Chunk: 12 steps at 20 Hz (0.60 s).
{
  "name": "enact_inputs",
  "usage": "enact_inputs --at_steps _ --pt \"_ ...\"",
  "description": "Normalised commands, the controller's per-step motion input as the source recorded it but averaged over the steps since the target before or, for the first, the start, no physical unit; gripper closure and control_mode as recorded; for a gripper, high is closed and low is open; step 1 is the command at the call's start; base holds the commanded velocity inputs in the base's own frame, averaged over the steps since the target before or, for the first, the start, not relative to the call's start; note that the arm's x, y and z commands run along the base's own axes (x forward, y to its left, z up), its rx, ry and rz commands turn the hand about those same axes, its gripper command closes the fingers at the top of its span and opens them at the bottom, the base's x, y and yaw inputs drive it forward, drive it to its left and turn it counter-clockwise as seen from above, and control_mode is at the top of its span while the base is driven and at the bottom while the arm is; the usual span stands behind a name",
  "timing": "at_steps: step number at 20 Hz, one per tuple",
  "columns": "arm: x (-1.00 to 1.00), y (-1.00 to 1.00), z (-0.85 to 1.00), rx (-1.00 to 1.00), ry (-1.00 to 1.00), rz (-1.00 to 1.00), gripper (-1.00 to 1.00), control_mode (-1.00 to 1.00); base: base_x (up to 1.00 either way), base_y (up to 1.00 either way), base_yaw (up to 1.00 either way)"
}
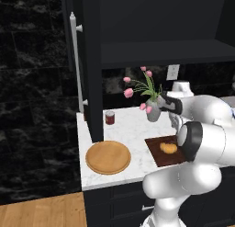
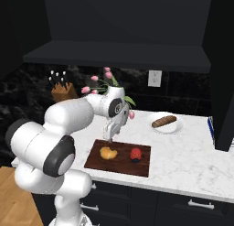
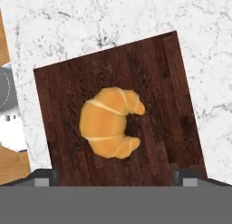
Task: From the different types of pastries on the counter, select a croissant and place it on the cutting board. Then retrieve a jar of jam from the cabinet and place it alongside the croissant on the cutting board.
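The golden croissant [image 3: 111, 122] lies on the dark wooden cutting board [image 3: 154, 82], left of centre [image 2: 108, 153]. A small red jar of jam [image 2: 135, 154] stands on the same board [image 2: 119, 168], just right of the croissant. My gripper [image 2: 109, 136] hangs above the board's back edge, pointing down. In the hand view its fingertips [image 3: 45, 175] stand wide apart; the gripper [image 3: 115, 177] is open and holds nothing. From the left, the croissant [image 1: 168, 148] and board [image 1: 156, 150] show beside my arm. The cabinet [image 1: 92, 60] stands with its door open. A darker brown pastry [image 2: 163, 121] rests on a white plate.
A round light-wood plate [image 1: 108, 157] and a maroon cylinder [image 1: 109, 117] sit on the marble counter [image 1: 133, 129] left of the board. A vase of pink tulips [image 1: 153, 109] stands behind it. A knife block [image 2: 61, 90] is at the back left.
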Motion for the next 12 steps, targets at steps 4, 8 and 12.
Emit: enact_inputs --at_steps 4,8,12 --pt "-0.63 -0.41 0.46 0.00 0.08 0.07 -1.00 -1.00 0.00 0.00 0.00" --pt "-0.71 -0.34 0.07 0.01 0.23 0.07 -1.00 -1.00 0.00 0.00 0.00" --pt "-0.94 -0.55 0.04 0.00 0.27 0.04 -1.00 -1.00 0.00 0.00 0.00"
